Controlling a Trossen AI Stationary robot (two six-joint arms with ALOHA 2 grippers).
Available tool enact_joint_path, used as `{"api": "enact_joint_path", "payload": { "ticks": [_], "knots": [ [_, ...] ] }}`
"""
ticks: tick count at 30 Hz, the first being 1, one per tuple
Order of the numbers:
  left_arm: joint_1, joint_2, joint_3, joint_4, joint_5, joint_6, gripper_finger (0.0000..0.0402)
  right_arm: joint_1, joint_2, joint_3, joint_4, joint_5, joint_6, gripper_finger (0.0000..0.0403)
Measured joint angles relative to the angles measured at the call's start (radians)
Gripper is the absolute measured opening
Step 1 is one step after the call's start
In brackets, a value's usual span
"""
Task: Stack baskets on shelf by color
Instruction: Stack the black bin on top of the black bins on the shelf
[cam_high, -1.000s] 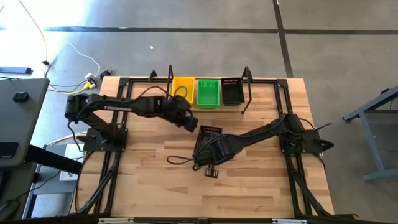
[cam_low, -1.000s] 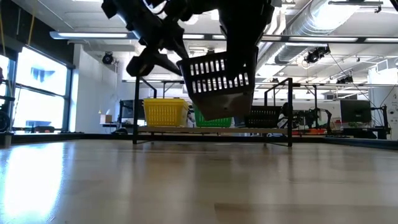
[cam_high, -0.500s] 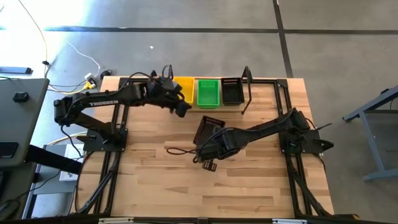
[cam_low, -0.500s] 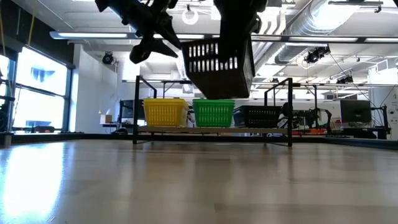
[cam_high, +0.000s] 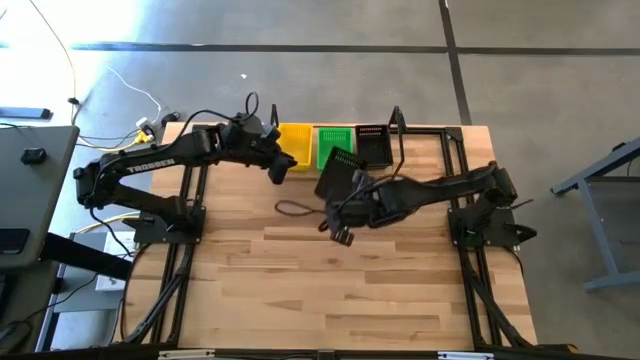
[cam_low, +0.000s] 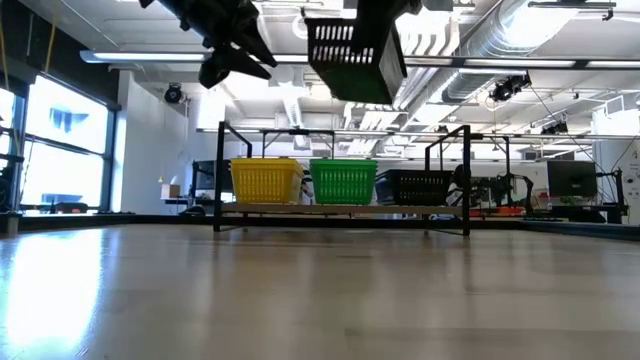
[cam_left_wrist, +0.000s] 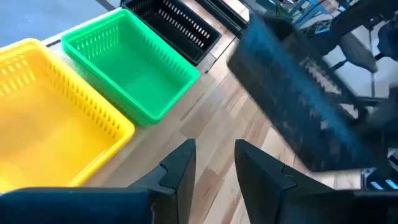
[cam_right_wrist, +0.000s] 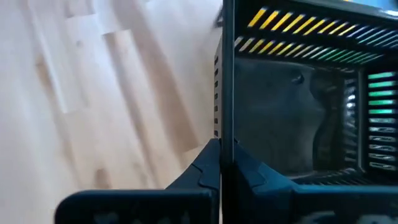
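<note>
Now raised and nearer the shelf (cam_high: 300, 176), the right gripper (cam_high: 345, 192) clamps a black basket (cam_low: 352, 55); left gripper (cam_high: 277, 170), parted and empty, has withdrawn.

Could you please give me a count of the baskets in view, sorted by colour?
Yellow baskets: 1 visible from above, on the shelf
Green baskets: 1 visible, on the shelf
Black baskets: 2, one on the shelf, one held up in the air by the right gripper
Total: 4
</note>
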Motion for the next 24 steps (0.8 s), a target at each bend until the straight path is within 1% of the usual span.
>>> {"api": "enact_joint_path", "payload": {
  "ticks": [9, 15, 21, 24],
  "knots": [
    [0.002, -0.005, 0.000, -0.002, 0.000, 0.057, 0.0102, -0.083, -0.133, 0.000, -0.048, 0.115, -0.188, 0.0000],
    [0.002, -0.005, 0.000, -0.002, -0.001, 0.065, 0.0102, -0.164, -0.247, 0.000, -0.036, 0.155, -0.387, 0.0000],
    [0.002, -0.005, 0.000, 0.050, -0.003, 0.090, 0.0101, -0.275, -0.371, 0.000, -0.034, 0.159, -0.599, 0.0000],
    [0.002, -0.005, 0.000, 0.109, -0.003, 0.091, 0.0101, -0.333, -0.425, 0.000, -0.025, 0.132, -0.719, 0.0000]
  ]
}}
